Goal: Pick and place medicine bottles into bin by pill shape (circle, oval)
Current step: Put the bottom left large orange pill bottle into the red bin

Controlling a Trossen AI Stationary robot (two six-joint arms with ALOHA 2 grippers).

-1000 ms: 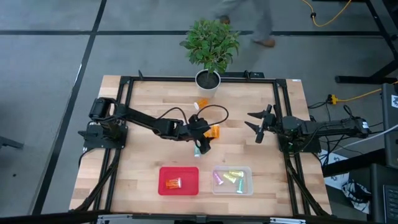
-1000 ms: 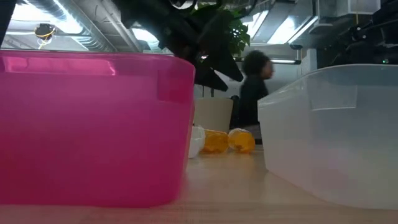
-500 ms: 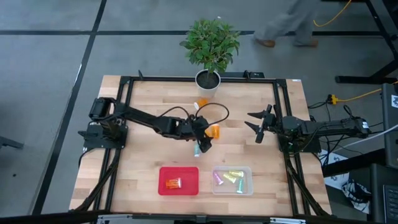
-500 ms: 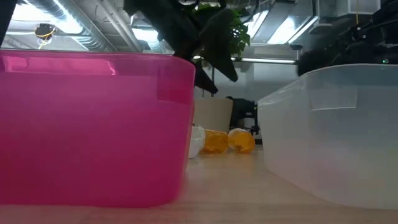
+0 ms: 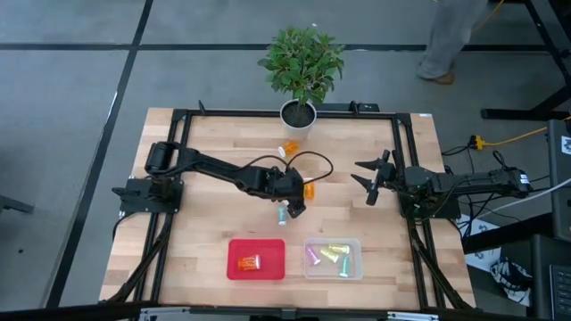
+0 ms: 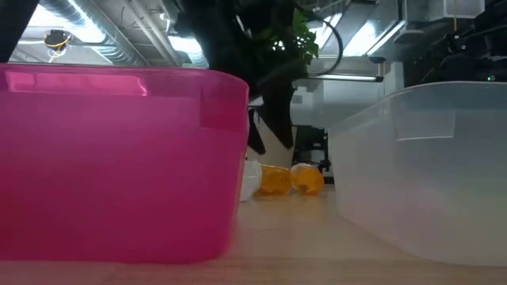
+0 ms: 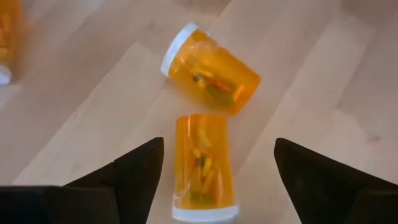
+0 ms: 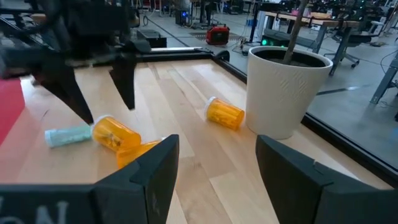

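Two orange bottles [image 7: 205, 155] lie below the open left gripper's [image 7: 217, 168] fingers.

Two bottles [image 7: 205, 168] lie touching on the table [image 5: 205, 227], below the left tool's [image 7: 217, 165] fingers.

A potted plant [image 5: 301, 71] stands on the table [image 5: 214, 232].

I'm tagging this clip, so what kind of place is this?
Probably a robotics lab or workshop: a framed wooden table stands on a grey floor, workbenches with equipment fill the room behind, and ducts run along the ceiling.
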